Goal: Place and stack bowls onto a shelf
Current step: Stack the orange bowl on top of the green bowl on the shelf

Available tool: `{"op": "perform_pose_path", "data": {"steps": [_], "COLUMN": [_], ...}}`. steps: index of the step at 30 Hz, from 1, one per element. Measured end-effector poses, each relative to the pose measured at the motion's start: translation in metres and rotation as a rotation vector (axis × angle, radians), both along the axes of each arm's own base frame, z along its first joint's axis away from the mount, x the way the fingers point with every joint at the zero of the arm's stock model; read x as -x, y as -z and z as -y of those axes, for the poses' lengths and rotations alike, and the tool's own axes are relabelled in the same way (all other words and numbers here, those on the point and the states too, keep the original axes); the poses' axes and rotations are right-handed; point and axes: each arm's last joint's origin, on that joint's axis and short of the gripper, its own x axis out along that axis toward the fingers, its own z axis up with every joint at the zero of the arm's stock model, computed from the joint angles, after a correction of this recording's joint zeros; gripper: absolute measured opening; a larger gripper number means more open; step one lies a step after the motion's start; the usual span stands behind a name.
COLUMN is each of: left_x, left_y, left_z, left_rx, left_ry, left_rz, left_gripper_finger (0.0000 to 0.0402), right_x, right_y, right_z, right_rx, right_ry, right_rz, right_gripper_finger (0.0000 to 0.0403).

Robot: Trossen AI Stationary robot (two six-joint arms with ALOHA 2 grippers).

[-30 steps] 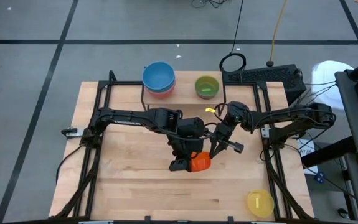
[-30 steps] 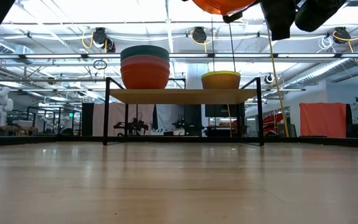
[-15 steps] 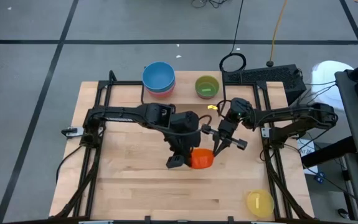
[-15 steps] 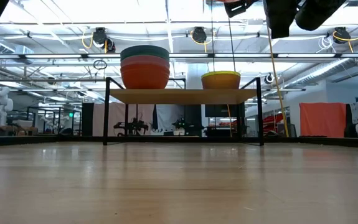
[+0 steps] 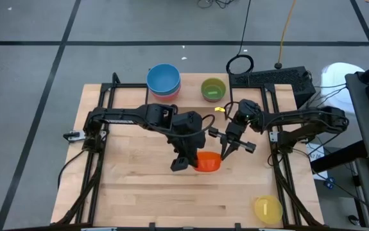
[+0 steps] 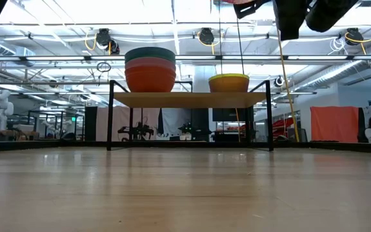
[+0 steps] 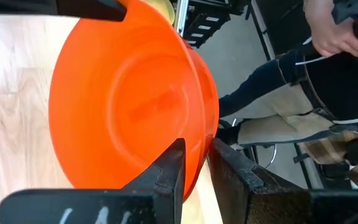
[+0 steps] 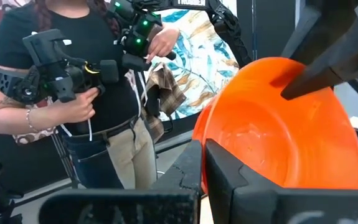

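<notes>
Both grippers held the orange bowl [image 5: 208,162] above the table middle: left gripper [image 5: 194,162] and right gripper [image 5: 221,156] each pinched its rim. Beyond it, on the shelf [image 6: 188,98], stood the blue-topped stack [image 5: 163,81] and green bowl [image 5: 213,89]

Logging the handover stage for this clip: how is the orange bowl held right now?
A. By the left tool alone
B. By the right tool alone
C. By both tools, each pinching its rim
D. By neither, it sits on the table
C: both wrist views show fingers clamped over the orange bowl rim, left tool and right tool.
</notes>
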Motion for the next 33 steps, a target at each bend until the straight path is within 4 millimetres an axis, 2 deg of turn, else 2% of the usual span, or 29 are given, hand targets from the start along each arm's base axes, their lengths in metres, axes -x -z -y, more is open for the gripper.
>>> {"op": "perform_pose_path", "data": {"steps": [6,8,11,16,20,25,28,33], "left_x": [0.006,0.015,0.019,0.025,0.033,0.045,0.056,0.071], "left_y": [-0.009,-0.014,-0.022,-0.025,-0.030,-0.033,-0.043,-0.056], "left_z": [-0.005,-0.007,-0.010,-0.013,-0.014,-0.021,-0.027,-0.031], "left_rx": [-0.002,0.004,0.006,-0.021,-0.045,-0.180,-0.252,-0.282], "left_ry": [-0.018,-0.017,-0.024,-0.053,-0.082,-0.235,-0.340,-0.411], "left_rz": [0.020,-0.004,0.036,0.027,0.008,-0.035,-0.020,0.010], "left_gripper_finger": [0.0072,0.0072,0.0071,0.0071,0.0071,0.0072,0.0072,0.0072], "right_x": [0.007,0.012,0.015,0.021,0.028,0.041,0.050,0.068], "right_y": [-0.008,-0.011,-0.015,-0.022,-0.029,-0.038,-0.043,-0.051], "right_z": [0.003,0.004,0.006,0.013,0.026,0.049,0.063,0.082], "right_rx": [0.008,0.014,0.018,0.024,0.029,0.013,0.015,0.031], "right_ry": [-0.010,-0.047,-0.037,0.005,0.095,0.253,0.337,0.455], "right_rz": [0.032,0.040,0.059,0.087,0.116,0.113,0.125,0.153], "right_gripper_finger": [0.0000,0.0000,0.0000,0.0000,0.0000,0.0000,0.0000,0.0000]}}
